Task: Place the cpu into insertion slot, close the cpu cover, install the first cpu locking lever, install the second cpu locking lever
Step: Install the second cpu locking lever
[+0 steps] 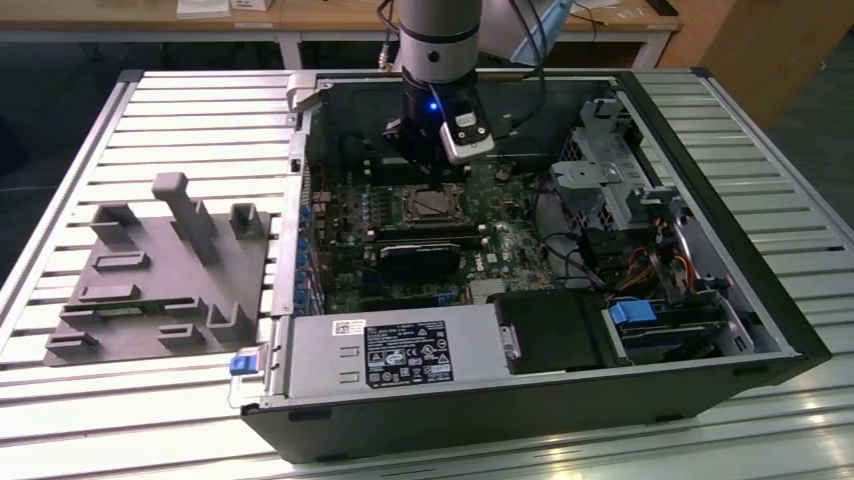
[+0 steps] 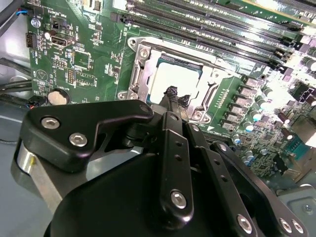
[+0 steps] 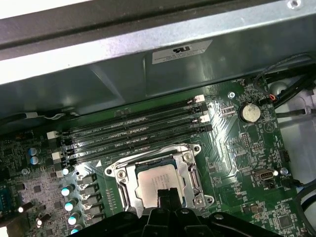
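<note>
The cpu lies flat in the insertion slot, its silver-grey top showing. The cpu cover, a silver metal frame, lies down around the chip. My gripper hangs just above the socket's middle, its dark fingertips pressed together over the cpu. The fingers look shut with nothing seen between them. In the exterior view the gripper stands inside the open computer case, right above the socket. I cannot make out how the locking levers stand.
Long black memory slots run beside the socket. A dark fan block sits in front of it. Drive cages and cables fill the case at the exterior view's right, the power supply the front. A grey fixture stands outside.
</note>
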Robot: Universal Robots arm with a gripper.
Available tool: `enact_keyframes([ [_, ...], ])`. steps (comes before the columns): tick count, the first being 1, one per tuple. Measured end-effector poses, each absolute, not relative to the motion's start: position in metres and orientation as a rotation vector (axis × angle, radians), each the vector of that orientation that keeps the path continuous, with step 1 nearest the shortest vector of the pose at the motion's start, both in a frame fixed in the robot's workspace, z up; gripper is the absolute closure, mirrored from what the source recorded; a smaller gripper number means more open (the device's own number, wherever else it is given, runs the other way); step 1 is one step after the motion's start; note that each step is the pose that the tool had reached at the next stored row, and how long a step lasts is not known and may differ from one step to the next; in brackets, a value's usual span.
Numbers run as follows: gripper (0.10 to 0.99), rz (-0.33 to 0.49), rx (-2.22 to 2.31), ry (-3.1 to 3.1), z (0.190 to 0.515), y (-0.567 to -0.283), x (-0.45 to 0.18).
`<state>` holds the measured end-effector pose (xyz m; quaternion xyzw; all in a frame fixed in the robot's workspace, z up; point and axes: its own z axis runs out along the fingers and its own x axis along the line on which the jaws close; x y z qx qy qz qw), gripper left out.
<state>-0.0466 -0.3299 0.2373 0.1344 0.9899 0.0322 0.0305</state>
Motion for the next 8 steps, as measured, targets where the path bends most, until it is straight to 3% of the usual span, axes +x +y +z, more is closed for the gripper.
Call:
enact_keyframes([
  [8, 0.984, 0.099, 0.414, 3.051, 0.2373, -0.3386, -0.0466],
])
